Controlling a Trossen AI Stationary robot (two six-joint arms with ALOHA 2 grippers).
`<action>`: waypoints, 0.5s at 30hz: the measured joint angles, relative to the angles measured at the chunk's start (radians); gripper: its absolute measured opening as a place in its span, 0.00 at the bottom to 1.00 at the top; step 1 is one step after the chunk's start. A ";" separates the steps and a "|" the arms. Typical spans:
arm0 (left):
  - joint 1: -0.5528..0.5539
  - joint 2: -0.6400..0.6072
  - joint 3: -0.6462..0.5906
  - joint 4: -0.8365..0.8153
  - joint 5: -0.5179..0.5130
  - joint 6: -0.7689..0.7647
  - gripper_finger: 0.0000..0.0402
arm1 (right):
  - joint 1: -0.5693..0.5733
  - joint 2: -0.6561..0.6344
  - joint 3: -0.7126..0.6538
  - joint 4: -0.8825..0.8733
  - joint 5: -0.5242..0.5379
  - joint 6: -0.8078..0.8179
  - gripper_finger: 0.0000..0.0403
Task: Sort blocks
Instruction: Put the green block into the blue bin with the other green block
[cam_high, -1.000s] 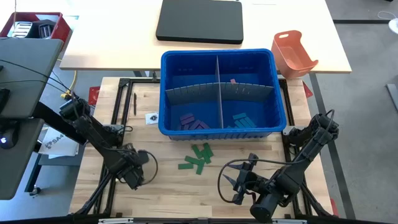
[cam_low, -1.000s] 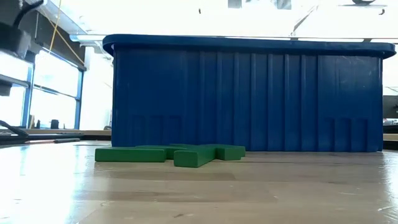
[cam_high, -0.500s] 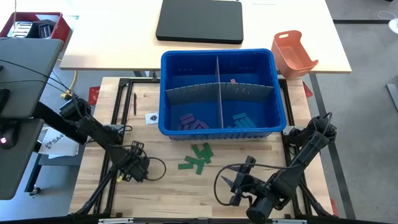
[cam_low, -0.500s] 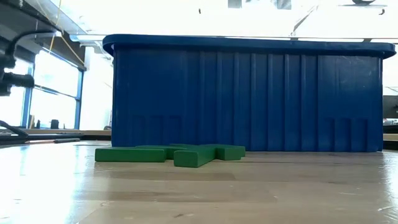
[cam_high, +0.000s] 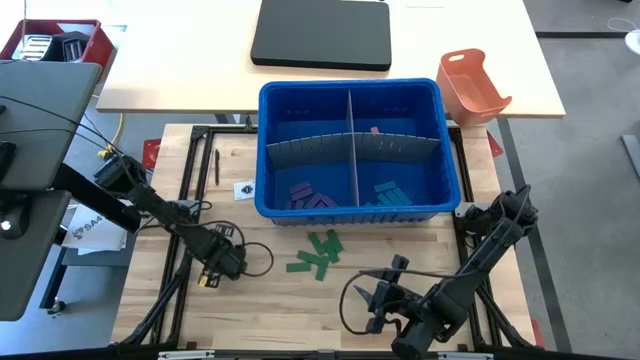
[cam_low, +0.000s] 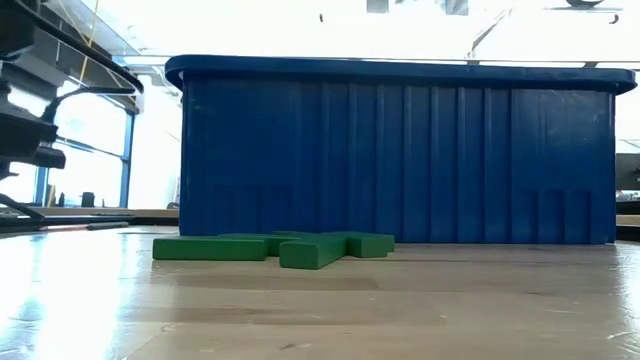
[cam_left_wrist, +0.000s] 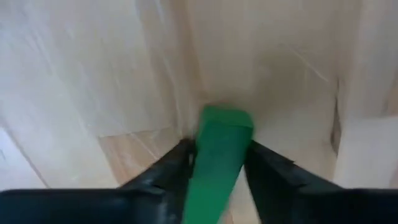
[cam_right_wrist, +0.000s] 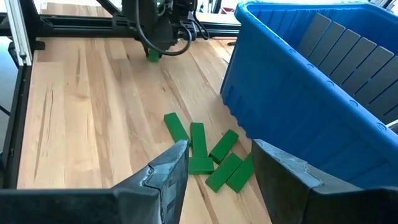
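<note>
Already the left gripper (cam_left_wrist: 217, 168) has its two dark fingers drawn in against the sides of a green block (cam_left_wrist: 216, 158), whose long axis runs straight out ahead between them, low over the bare wood. Off to that gripper's side and toward the blue bin (cam_high: 262, 150), a loose pile of green blocks (cam_high: 318, 252) lies just before the bin's front wall. The right gripper (cam_right_wrist: 214, 168) stands open and empty with that pile directly ahead of its fingertips, nearer to it than the left arm is.
</note>
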 joint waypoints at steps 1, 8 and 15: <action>0.007 0.001 0.005 -0.002 0.000 -0.013 0.27 | 0.000 0.000 0.000 0.000 0.000 -0.001 0.43; 0.040 0.004 0.177 0.011 -0.030 -0.033 0.21 | 0.000 0.000 0.000 0.000 0.003 -0.003 0.43; 0.043 0.005 0.558 -0.130 -0.168 0.044 0.21 | 0.000 -0.002 0.000 0.002 0.039 -0.014 0.43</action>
